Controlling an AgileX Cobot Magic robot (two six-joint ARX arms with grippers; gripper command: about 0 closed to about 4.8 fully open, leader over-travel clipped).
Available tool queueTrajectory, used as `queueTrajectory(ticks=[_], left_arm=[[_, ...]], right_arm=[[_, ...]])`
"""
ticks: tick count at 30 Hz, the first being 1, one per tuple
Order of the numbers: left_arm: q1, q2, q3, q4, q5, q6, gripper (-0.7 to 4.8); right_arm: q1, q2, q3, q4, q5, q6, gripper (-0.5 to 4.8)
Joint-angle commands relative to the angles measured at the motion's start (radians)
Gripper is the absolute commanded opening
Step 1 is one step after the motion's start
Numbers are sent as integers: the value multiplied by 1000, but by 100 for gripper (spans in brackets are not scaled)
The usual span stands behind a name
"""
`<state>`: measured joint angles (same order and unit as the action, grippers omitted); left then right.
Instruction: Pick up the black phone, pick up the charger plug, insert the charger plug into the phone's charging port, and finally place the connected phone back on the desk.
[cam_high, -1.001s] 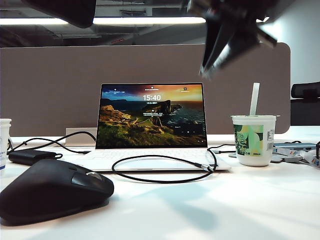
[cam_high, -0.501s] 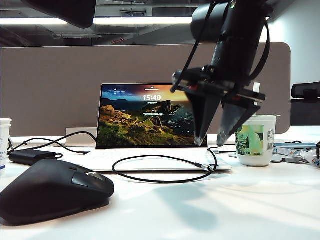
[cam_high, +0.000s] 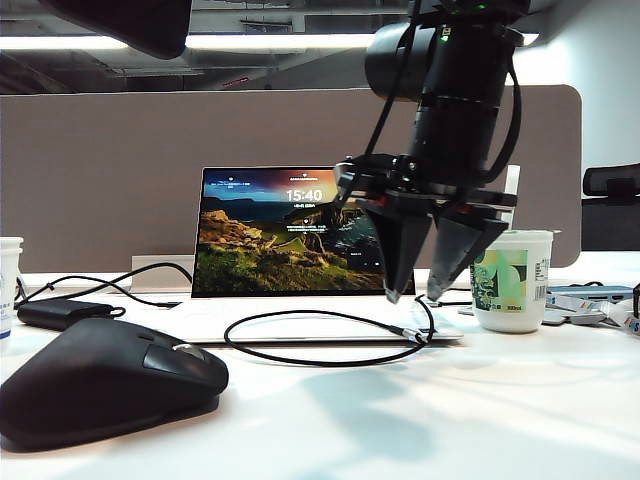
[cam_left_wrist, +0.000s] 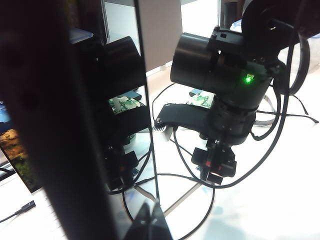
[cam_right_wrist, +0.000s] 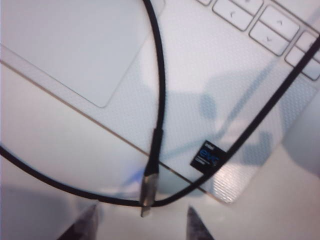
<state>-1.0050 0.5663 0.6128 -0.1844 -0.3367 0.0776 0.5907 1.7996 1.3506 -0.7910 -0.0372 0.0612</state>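
The black phone (cam_left_wrist: 90, 125) fills the left wrist view as a tall glossy slab that mirrors the scene. My left gripper (cam_left_wrist: 149, 220) is shut on its thin edge. In the exterior view this shows only as a dark blur (cam_high: 130, 20) at the top left. The charging port is hidden. The charger plug (cam_right_wrist: 147, 192), a silvery tip on a thin black cable, lies on the desk (cam_high: 450, 420) at the laptop's front right corner (cam_high: 412, 335). My right gripper (cam_high: 412, 297) hangs just above it, open, one finger on each side (cam_right_wrist: 142, 209), not touching it.
An open white laptop (cam_high: 300, 230) stands mid-desk with the cable looped over its front. A black mouse (cam_high: 100, 380) lies front left, a black power brick (cam_high: 60, 313) behind it. A paper cup with a straw (cam_high: 508, 280) stands right of my right gripper.
My right arm has come down from the top of the exterior view to just over the plug, and its jaws have spread wide. The dark shape at the top left has not moved.
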Motion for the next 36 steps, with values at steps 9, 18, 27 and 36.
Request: queueTrajectory(ticks=[9, 18, 27, 36], left_arm=[[-1, -4, 7, 35, 0, 1, -6], [-1, -4, 7, 35, 0, 1, -6], [-1, -4, 7, 35, 0, 1, -6], [-1, -4, 7, 35, 0, 1, -6]], right_arm=[[28, 37, 3, 26, 10, -2, 220], [27, 43, 3, 52, 42, -2, 210], [27, 65, 3, 53, 35, -2, 209], [26, 88, 3, 56, 35, -2, 198]])
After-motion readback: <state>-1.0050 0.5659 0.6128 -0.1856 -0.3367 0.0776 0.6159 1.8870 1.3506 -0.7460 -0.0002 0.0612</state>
